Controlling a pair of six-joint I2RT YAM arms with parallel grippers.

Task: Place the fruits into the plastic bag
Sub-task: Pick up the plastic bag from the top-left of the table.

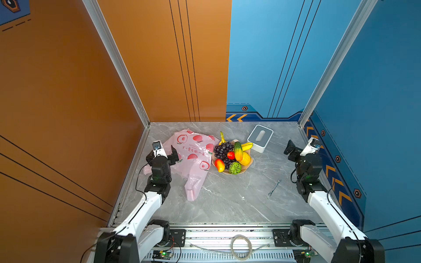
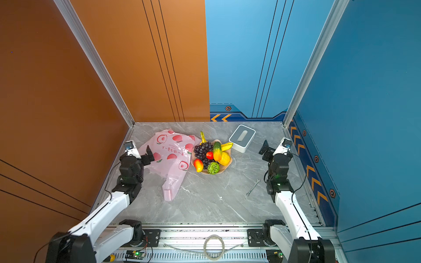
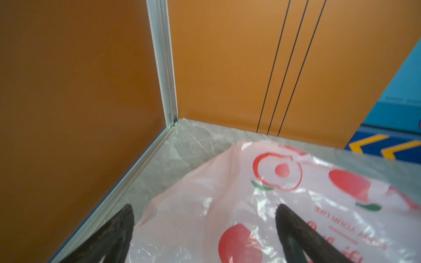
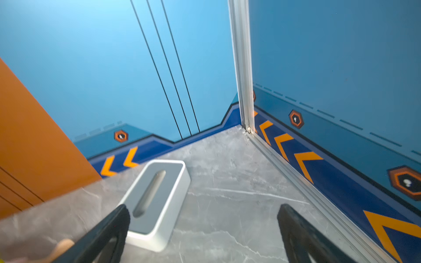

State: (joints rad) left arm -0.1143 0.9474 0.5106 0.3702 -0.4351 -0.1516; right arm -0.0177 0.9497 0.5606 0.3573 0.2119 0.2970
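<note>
In both top views, the plastic bag [image 1: 193, 157] is lying crumpled on the grey counter [image 1: 227, 200], just beside a beige plate [image 1: 248, 165] where the fruits [image 1: 230, 157] are sitting piled together. The left tool [image 1: 162, 152] is hovering over the bag's edge. The right tool [image 1: 301, 148] is hanging near a white-grey box [image 1: 260, 138].

In the left wrist view, the left tool [image 3: 205, 207] is standing wide open and empty above the bag.

In the right wrist view, the right tool [image 4: 204, 207] is gaping open, empty, beside the box.
</note>
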